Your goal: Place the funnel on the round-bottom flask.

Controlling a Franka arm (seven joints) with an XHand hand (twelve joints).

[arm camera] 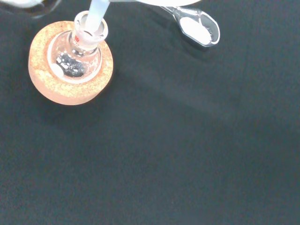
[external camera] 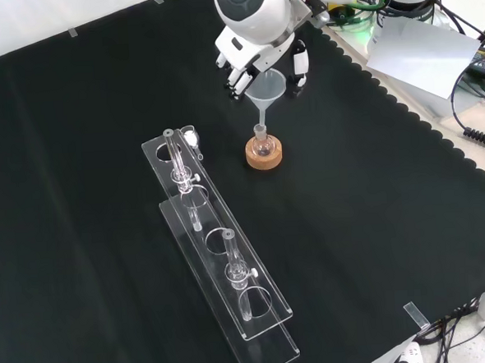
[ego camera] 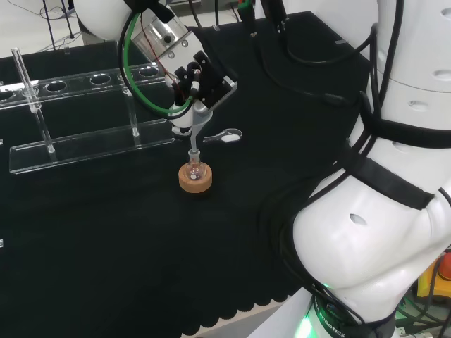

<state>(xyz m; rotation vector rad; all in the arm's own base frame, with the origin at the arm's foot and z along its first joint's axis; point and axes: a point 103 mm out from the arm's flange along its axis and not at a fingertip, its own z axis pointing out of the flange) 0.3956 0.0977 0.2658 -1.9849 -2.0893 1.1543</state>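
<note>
I see the hand (external camera: 256, 61) curled round the funnel (external camera: 266, 89), stem in the flask (external camera: 262, 144) neck, on its cork stand (external camera: 264, 156)

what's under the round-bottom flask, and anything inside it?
The small clear round-bottom flask sits in a cork ring stand on the black cloth. The clear funnel's stem enters its neck. Dark specks show in the bulb; what they are is unclear.
</note>
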